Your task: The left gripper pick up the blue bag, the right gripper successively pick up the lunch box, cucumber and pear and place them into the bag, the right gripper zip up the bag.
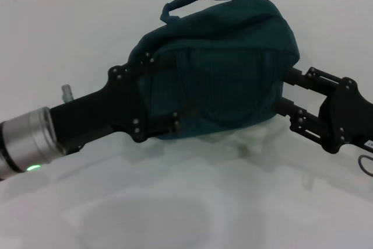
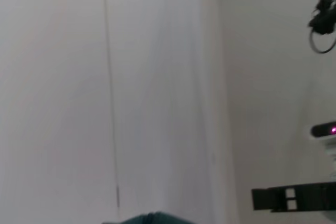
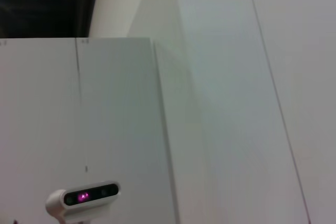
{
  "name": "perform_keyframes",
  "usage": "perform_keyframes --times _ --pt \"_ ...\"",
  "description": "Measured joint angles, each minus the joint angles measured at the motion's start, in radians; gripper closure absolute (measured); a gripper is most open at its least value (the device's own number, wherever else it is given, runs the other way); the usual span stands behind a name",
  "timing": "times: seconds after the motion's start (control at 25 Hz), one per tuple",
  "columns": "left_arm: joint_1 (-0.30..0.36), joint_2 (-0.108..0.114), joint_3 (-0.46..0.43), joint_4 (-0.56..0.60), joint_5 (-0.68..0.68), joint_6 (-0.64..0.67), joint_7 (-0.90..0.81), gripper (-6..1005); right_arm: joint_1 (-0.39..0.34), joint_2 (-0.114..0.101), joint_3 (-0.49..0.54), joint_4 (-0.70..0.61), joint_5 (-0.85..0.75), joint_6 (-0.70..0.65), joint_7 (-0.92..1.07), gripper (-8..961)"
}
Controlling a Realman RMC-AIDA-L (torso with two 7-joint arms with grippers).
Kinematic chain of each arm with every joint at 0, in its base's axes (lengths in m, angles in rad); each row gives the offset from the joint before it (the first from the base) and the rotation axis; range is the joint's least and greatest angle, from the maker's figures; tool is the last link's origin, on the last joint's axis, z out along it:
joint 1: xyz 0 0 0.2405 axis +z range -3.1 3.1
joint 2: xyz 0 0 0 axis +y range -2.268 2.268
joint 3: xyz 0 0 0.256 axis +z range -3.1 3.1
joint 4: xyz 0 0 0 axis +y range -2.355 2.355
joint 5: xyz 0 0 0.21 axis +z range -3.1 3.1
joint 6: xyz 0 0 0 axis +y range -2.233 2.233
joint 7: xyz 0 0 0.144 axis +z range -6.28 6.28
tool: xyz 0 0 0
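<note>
Nearest me the left gripper [image 1: 158, 94] is open above the bag [image 1: 227, 65], lying on the table [image 1: 70, 33], while the right gripper [image 1: 285, 94] hovers near its far end; soft, bulging fabric, best held by seams or handle.

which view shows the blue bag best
The head view: the whole blue bag shows there, lying on the table beneath the left gripper and right gripper. The left wrist view catches only a teal sliver at its edge; the right wrist view shows none.

Teal blue bag [image 1: 233, 56]; black hands
</note>
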Motion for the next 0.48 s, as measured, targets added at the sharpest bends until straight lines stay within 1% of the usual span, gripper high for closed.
perform_keyframes --times 0.2,0.32,0.48 --pt "-0.001 0.030 -0.006 0.005 0.001 0.072 -0.018 164 0.016 -0.014 0.002 -0.008 -0.008 -0.017 0.026 399" --pt "-0.002 0.042 -0.006 0.008 0.003 0.082 -0.021 164 0.035 -0.018 -0.001 0.000 -0.021 -0.011 0.051 334" --pt "-0.002 0.058 -0.006 0.014 0.021 0.083 -0.021 164 0.059 -0.021 0.001 -0.001 -0.090 -0.009 0.050 246"
